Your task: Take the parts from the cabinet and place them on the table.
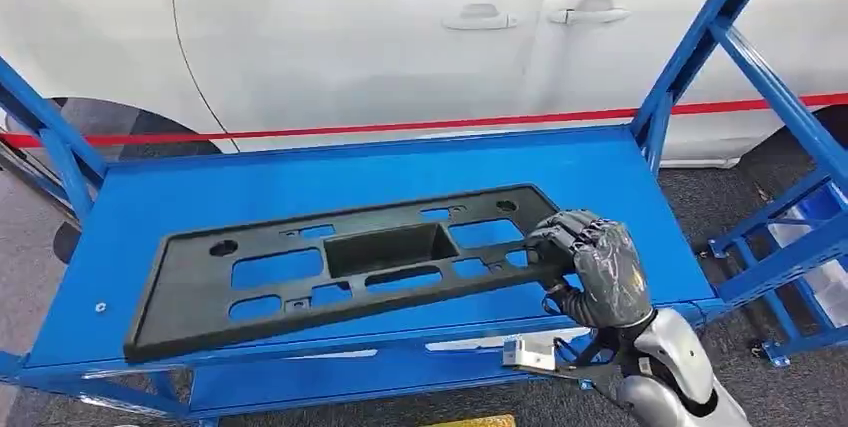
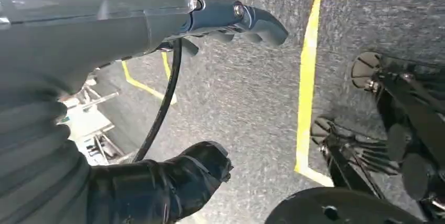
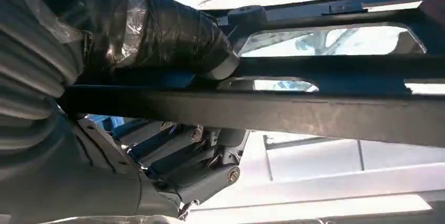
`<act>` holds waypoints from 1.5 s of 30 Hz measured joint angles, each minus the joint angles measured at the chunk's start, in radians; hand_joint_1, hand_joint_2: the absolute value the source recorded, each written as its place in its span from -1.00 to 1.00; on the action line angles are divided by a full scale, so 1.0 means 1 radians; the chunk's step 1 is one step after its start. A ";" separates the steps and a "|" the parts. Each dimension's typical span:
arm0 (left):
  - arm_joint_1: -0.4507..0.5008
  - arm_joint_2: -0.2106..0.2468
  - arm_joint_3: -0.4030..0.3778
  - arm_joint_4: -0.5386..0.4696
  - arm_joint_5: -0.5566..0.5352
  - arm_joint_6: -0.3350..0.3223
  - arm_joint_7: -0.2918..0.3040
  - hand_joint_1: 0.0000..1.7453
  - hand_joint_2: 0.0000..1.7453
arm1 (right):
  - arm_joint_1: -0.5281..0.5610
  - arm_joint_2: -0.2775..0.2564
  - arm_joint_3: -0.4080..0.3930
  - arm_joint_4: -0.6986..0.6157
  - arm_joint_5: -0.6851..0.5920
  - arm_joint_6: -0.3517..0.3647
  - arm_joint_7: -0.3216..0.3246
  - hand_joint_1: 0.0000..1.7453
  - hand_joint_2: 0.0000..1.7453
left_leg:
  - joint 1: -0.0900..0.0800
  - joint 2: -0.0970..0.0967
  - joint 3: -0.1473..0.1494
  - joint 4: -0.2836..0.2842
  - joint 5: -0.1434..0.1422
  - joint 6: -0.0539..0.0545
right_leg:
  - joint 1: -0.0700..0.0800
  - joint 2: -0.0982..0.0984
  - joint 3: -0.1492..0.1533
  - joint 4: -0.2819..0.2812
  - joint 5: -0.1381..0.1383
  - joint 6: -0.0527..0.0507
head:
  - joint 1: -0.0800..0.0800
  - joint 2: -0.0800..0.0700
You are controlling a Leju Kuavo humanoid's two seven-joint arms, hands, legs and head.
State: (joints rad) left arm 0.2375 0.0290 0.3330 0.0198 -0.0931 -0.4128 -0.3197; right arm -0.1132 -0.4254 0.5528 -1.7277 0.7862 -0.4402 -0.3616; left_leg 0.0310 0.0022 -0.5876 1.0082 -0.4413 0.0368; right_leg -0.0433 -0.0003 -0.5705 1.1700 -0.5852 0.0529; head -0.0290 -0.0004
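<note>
Long part held by one end only.
My right hand [image 1: 590, 267] grips the black panel [image 1: 340, 262]; it may tilt or slip onto the blue shelf [image 1: 130, 207]. Left hand [image 2: 157, 182] hangs empty, fingers apart.

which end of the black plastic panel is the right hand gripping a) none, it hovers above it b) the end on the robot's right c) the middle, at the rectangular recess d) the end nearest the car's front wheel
b: the right hand wraps the right-side end of the black plastic panel held above the blue table, its fingers over the panel's edge.
</note>
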 joint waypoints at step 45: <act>-0.014 0.092 -0.109 0.001 -0.006 -0.097 0.003 -1.00 1.00 | -0.128 -0.045 0.120 0.005 -0.072 0.155 0.032 1.00 1.00 | -0.021 0.004 -0.080 0.310 -0.138 -0.049 | 0.022 -0.009 -0.035 -0.140 0.134 -0.076 | 0.003 0.000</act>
State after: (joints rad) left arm 0.2232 0.1206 0.2239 0.0210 -0.0992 -0.5097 -0.3166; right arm -0.2409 -0.4707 0.6729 -1.7224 0.7137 -0.2857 -0.3296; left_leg 0.0095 0.0061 -0.6681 1.3187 -0.5794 -0.0123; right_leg -0.0215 -0.0095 -0.6053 1.0301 -0.4515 -0.0227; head -0.0259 -0.0004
